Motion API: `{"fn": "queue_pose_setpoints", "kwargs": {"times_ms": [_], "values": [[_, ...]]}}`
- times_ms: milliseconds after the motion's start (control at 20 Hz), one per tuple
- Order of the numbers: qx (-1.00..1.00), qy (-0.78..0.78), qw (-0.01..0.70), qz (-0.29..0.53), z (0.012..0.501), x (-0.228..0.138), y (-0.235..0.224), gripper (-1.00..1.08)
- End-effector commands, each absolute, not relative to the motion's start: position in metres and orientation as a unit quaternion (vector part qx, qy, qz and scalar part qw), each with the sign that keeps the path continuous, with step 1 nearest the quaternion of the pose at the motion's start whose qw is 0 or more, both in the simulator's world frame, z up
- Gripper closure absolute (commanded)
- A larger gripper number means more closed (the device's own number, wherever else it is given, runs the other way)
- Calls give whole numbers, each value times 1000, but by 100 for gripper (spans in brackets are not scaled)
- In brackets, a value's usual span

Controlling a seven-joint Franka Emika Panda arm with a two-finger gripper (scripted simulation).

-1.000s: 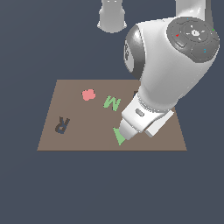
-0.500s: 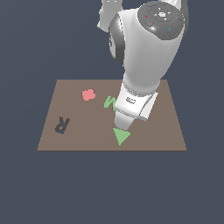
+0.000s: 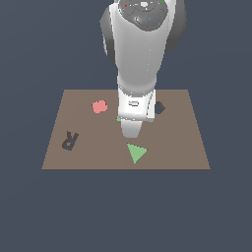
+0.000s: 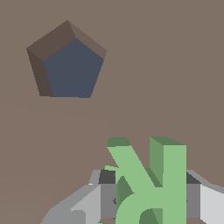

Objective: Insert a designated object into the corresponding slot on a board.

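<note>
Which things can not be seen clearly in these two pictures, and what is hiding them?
- Green M: exterior view, only a sliver shows beside the arm.
- Green R: hidden by the arm in the exterior view; in the wrist view its lower part is cut off by the picture's edge.
- Gripper: whether its jaws touch the R cannot be told.
- Pentagon hole: partly behind the arm.
- R slot: outside the wrist view.

Arm upright, claw pointing down, jaws apart with the green R between them.

glossy white rounded arm shells; dark grey joints; pincer with grey fingers
</note>
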State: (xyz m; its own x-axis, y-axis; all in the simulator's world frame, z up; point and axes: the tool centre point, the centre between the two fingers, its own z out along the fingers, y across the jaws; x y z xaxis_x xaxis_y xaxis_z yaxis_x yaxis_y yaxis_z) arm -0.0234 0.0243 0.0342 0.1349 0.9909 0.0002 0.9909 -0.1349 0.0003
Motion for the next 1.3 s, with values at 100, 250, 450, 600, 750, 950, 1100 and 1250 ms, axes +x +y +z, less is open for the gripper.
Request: {"fn": "queue_pose_setpoints", "kwargs": {"times_ms": [100, 250, 450, 600, 750, 950, 1100, 1250], "values": [[703, 711, 0, 0, 35, -31, 2, 108], [669, 743, 0, 0, 35, -34, -14, 108], [622, 783, 1, 0, 36, -35, -34, 108], [586, 811, 1, 0, 36, -34, -50, 108], [548, 836, 1, 0, 37, -32, -65, 108], [497, 868, 1, 0, 37, -27, -85, 108], [457, 890, 1, 0, 37, -22, -99, 108], [416, 909, 1, 0, 38, -15, -113, 108]]}}
